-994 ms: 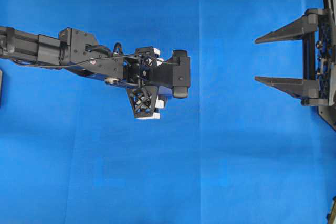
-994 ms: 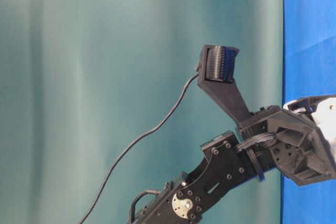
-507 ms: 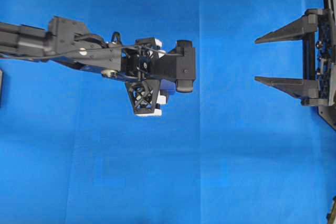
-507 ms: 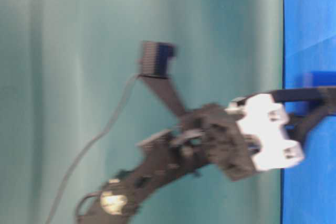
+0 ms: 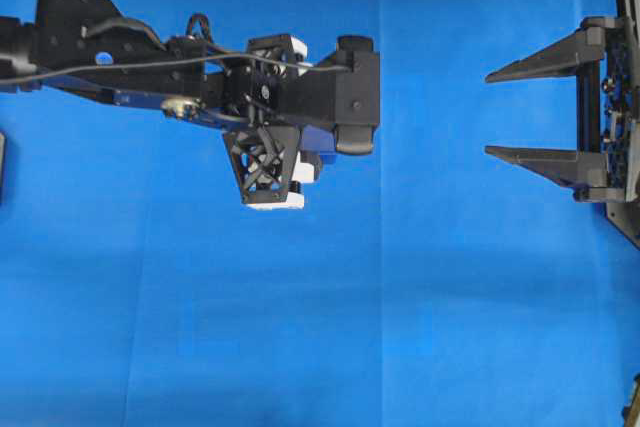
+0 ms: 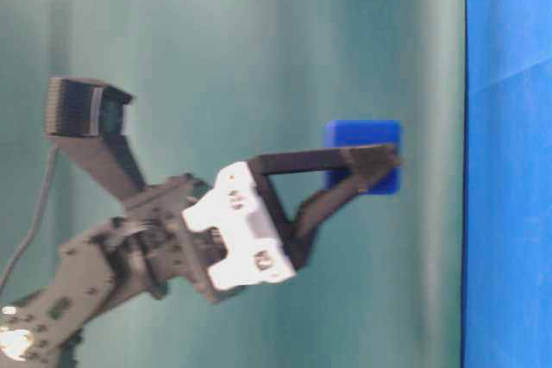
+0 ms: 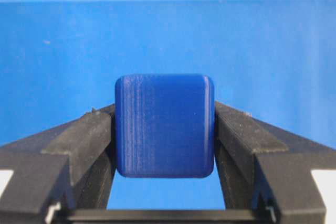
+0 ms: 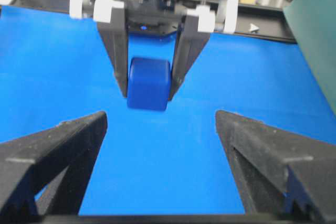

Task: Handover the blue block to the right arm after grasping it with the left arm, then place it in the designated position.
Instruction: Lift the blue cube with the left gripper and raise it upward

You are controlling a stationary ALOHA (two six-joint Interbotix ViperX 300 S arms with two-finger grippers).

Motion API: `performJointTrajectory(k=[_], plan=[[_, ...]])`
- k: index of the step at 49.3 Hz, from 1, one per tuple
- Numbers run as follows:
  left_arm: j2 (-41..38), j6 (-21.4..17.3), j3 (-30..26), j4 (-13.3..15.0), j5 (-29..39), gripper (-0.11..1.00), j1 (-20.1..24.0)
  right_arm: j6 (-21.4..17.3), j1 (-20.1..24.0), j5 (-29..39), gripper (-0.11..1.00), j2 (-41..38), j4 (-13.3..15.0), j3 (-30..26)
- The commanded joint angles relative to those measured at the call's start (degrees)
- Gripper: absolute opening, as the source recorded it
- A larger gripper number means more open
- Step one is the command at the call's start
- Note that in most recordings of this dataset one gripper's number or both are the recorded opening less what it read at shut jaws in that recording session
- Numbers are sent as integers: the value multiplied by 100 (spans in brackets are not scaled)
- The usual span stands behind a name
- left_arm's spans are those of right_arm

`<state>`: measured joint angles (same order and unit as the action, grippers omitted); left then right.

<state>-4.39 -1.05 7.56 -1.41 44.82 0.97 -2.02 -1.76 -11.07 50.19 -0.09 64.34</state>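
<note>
Lifted since before: blue block square-on in left claw.

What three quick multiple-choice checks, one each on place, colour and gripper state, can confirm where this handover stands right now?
1. Where is the blue block?
A. Lying on the cloth
B. Between the fingers of the left gripper, off the cloth
C. Between the right gripper's fingers

2. What colour are the pieces at the base of the left gripper's fingers?
A. White
B. Red
C. Yellow

3. How does the right gripper stand?
A. Shut on the block
B. Shut on nothing
C. Open, holding nothing

Answers:
1 B: the left wrist view shows both fingers pressed on the block's sides, and the table-level view shows it away from the blue cloth.
2 A: white mounts show in the table-level and right wrist views.
3 C: in the right wrist view its fingers are spread wide, with the block ahead of them and apart.
</note>
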Motion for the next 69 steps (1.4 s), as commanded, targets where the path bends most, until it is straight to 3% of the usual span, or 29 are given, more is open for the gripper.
performJointTrajectory(k=[1,12,69], plan=[[255,-18,-299,-35,158,46,-18,9,0,-26,96,-26,0,-149],[343,-176,-545,-44,387,46,-18,9,0,-26,96,-26,0,-158],[396,-141,-431,-44,387,46,-18,0,0,-26,96,-26,0,-167]])
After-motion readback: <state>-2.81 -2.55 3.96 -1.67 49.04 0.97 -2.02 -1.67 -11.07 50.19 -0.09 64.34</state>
